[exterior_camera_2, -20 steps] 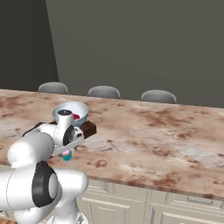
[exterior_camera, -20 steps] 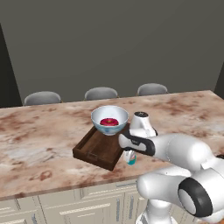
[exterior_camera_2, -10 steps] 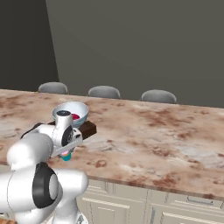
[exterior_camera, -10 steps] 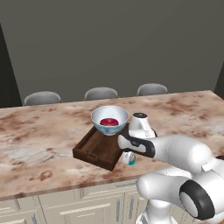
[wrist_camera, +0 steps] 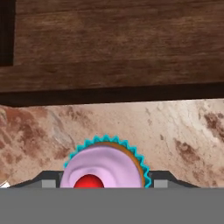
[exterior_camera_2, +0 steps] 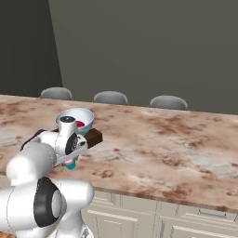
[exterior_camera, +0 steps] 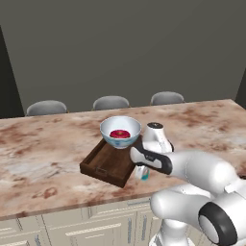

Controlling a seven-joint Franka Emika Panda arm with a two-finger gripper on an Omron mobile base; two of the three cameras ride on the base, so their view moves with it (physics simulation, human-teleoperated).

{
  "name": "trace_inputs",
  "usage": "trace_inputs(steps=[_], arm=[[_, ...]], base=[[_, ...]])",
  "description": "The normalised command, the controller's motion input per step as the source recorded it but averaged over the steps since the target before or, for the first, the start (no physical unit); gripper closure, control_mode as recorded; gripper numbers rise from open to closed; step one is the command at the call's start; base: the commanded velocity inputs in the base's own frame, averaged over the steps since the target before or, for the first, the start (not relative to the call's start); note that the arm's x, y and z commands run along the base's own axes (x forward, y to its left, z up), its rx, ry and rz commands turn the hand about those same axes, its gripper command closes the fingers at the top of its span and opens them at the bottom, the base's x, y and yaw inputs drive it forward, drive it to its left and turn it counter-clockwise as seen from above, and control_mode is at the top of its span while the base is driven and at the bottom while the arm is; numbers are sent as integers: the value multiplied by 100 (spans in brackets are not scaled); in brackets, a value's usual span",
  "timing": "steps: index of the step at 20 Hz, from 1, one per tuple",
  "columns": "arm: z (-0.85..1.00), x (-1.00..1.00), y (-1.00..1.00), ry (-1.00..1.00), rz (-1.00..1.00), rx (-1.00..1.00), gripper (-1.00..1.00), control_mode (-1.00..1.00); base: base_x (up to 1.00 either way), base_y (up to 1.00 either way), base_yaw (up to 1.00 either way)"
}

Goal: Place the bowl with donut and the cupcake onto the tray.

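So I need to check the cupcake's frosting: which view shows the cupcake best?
The hand view: the cupcake sits close, showing pink frosting, a red top and teal wrapper, on the counter beside the tray. In both base views it is a small teal and pink bit under the gripper, mostly hidden.

Base cams flank arm, share tray (exterior_camera: 108, 166); hand cam close over cupcake (wrist_camera: 104, 165).

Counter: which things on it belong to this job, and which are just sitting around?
Belongs to the job:
- tray
- bowl, resting on the tray's far end
- donut, inside the bowl
- cupcake, on the counter beside the tray, between the claw fingers

Just around:
- three grey chairs behind the counter
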Motion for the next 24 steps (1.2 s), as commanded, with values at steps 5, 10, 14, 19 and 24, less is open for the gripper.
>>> trace_inputs(steps=[5, 10, 14, 19, 24], arm=[[51, -16, -20, -16, 0, 8, 100, -100], [55, -24, -7, -8, 0, 8, 100, -100], [40, -21, 1, -3, 0, 8, 100, -100], [26, -10, 12, -7, -3, 8, 100, -100], [25, -6, 12, -3, -13, 6, 100, -100]], base=[[0, 0, 0], [0, 0, 0], [0, 0, 0], [0, 0, 0], [0, 0, 0]])
